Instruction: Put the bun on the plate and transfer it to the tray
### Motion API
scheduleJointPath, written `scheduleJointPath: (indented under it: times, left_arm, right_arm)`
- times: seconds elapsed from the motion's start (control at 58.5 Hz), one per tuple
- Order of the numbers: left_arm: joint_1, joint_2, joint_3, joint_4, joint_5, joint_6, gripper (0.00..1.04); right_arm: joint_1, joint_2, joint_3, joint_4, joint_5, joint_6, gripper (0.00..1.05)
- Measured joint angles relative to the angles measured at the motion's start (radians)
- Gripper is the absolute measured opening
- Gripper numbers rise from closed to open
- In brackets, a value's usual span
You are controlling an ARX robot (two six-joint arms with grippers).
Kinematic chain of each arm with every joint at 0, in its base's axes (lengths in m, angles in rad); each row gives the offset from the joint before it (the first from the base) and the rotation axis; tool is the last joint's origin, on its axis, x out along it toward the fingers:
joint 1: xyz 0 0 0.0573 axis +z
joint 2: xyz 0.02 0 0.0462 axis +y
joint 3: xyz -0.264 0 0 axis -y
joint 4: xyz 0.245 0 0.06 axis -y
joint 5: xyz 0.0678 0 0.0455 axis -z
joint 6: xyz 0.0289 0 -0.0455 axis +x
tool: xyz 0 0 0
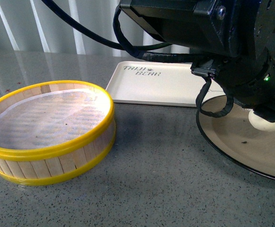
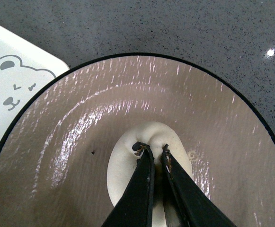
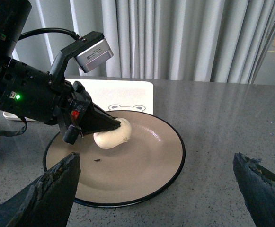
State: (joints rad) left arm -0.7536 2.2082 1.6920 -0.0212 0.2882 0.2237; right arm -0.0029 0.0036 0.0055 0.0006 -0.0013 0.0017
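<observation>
1. Fingers (image 2: 142,184) of the left gripper (image 2: 151,150) stand almost together, pinched on the twisted top of the bun (image 2: 123,175). Only a narrow slit shows between the tips.
2. Bun location: near the middle of the plate (image 2: 80,123), its underside apparently resting on the glaze. The tray (image 2: 9,94) lies just beside the plate's rim.
3. Bun handling estimate: likely light, soft and easily dented, with a skin that may tear or stick. Grip the pleated knot lightly, not the flanks.
4. Plate handling estimate: stiff, glossy and probably slippery. Take hold at the thin black rim.
5. Left arm pose: extended over the plate, sloping down to the bun, wrist camera looking along the fingers.
6. Right gripper (image 3: 155,158): fingers spread wide and holding nothing, facing the plate from just outside its edge.
</observation>
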Motion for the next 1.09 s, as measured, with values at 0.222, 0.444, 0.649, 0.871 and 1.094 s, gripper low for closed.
scheduleJointPath:
  times: [0.222, 0.444, 0.649, 0.871, 1.094]
  left_arm:
    - [-0.01, 0.015, -0.003, 0.006, -0.028, 0.017, 0.04]
    - [-0.014, 0.042, 0.001, 0.013, -0.061, 0.031, 0.04]
    - [-0.016, 0.054, 0.01, 0.015, -0.067, 0.029, 0.04]
    - [-0.019, 0.055, 0.008, 0.021, -0.072, 0.033, 0.04]
    - [-0.023, 0.055, -0.003, 0.022, -0.072, 0.034, 0.14]
  right_arm:
    - [0.0, 0.0, 0.0, 0.0, 0.0, 0.0, 0.96]
    - [0.0, 0.0, 0.0, 0.0, 0.0, 0.0, 0.96]
    - [0.0, 0.0, 0.0, 0.0, 0.0, 0.0, 0.96]
    - [0.0, 0.0, 0.0, 0.0, 0.0, 0.0, 0.96]
    - [0.0, 0.0, 0.0, 0.0, 0.0, 0.0, 0.96]
